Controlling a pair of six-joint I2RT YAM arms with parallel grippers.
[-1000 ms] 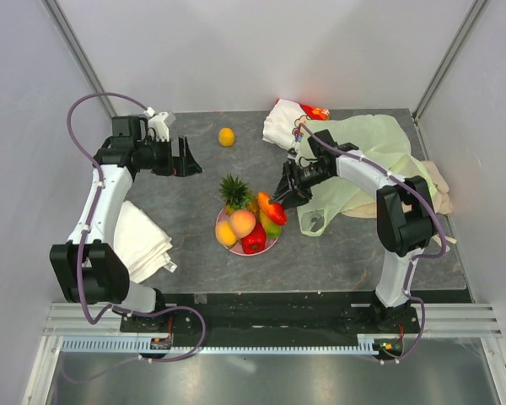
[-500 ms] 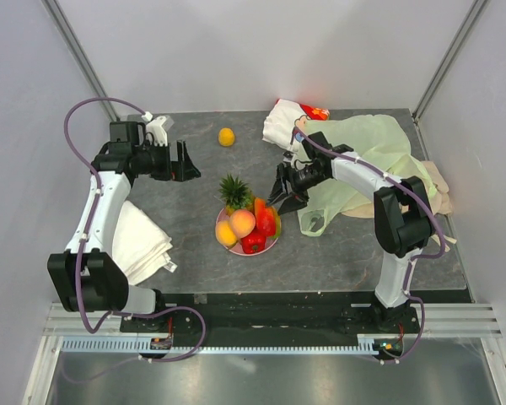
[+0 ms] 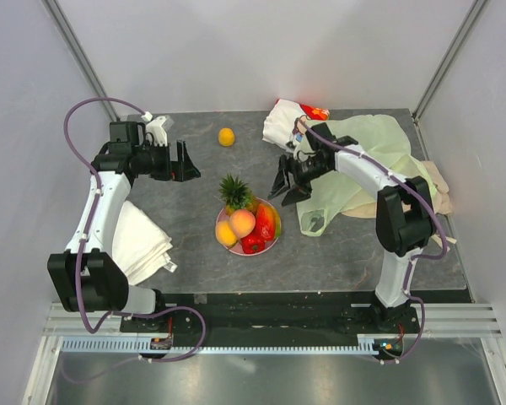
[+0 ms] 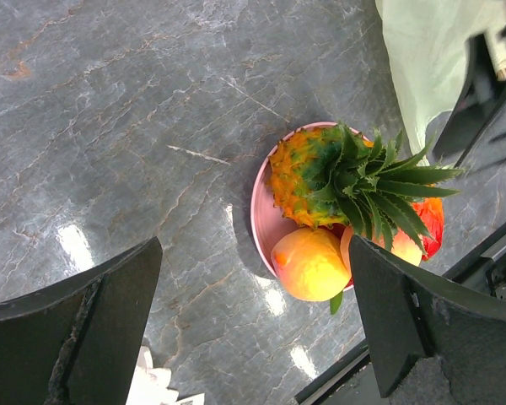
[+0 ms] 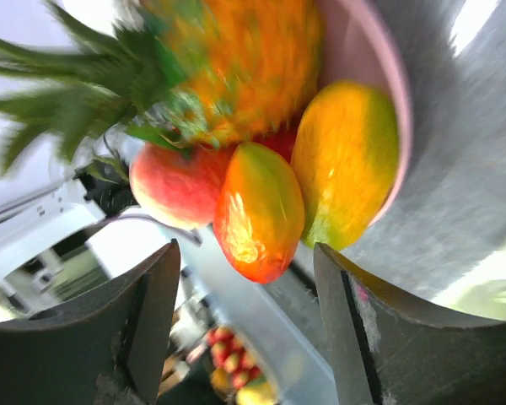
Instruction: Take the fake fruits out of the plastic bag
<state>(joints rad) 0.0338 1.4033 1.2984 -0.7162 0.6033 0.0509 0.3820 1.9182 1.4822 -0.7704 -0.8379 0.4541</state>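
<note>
Just ahead of your right gripper (image 3: 284, 191) fingers (image 5: 148, 329): glossy plastic fake fruits (image 3: 246, 221) on round pink plate (image 4: 258, 205); thin pale-green plastic bag (image 3: 364, 159) behind them.

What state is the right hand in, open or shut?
Open, holding nothing. The right hand has its fingers wide apart, and the fruits lie free on the pink plate.

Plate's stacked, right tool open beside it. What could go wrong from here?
1. The fake fruits are heaped on the pink plate; the mango lies against its rim and might roll off.
2. The open right tool hangs close to the heap; a careless swing toward the plastic bag could clip it.
</note>
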